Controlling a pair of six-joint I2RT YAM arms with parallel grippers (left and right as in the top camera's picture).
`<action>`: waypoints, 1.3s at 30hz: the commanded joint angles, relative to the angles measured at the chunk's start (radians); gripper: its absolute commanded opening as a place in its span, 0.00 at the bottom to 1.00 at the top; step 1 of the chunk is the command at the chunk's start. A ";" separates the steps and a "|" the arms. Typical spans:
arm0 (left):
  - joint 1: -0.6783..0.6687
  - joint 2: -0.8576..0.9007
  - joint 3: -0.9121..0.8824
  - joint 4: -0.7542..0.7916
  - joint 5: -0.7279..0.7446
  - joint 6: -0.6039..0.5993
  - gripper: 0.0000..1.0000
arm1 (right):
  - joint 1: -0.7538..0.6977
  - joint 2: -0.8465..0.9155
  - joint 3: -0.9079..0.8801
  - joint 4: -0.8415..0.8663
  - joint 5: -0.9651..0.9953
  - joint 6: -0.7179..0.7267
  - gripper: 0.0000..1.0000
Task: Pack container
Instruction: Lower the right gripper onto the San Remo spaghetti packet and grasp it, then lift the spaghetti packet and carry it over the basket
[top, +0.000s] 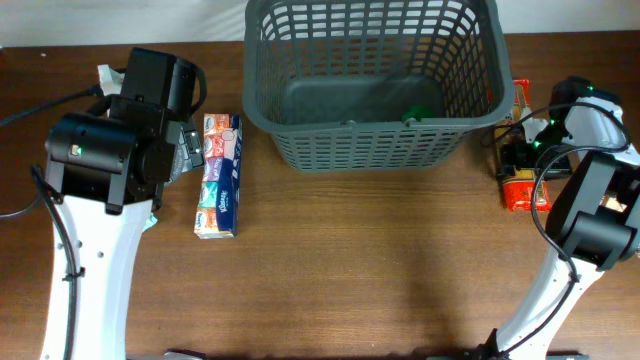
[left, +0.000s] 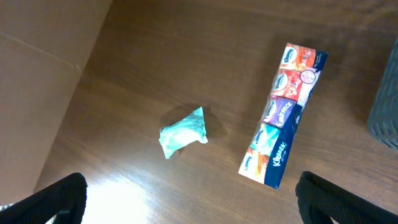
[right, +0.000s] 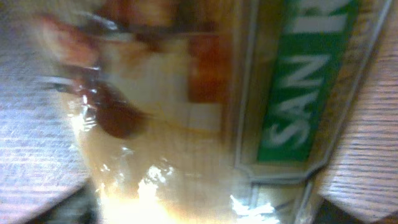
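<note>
The container (top: 370, 85), a big dark grey slotted basket, stands at the back centre with a small green item (top: 413, 116) on its floor. My right gripper (right: 205, 211) hangs just right of the basket, low over a glossy tan packet with a green label (right: 186, 124) that fills its blurred view. The packet spans the gap between the dark fingertips (right: 348, 214); contact is unclear. My left gripper (left: 193, 208) is open above bare wood, left of a long multi-pack of tissues (left: 283, 118). A crumpled teal wrapper (left: 183, 132) lies ahead of it.
From above, the tissue pack (top: 219, 175) lies left of the basket beside the left arm (top: 110, 150). The tan packet, with orange-red ends (top: 522, 190), lies on the right under the right gripper (top: 590, 190). A pale board (left: 37, 81) borders the table on the left.
</note>
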 joint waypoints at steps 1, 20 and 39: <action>0.005 -0.006 0.003 0.003 0.000 -0.012 0.99 | 0.003 0.014 -0.019 0.011 -0.076 0.005 0.13; 0.005 -0.006 0.003 0.011 0.000 -0.012 1.00 | -0.003 0.012 0.332 -0.134 -0.099 0.247 0.04; 0.005 -0.006 0.003 0.024 0.001 -0.013 0.99 | -0.029 -0.012 1.356 -0.512 -0.391 0.312 0.04</action>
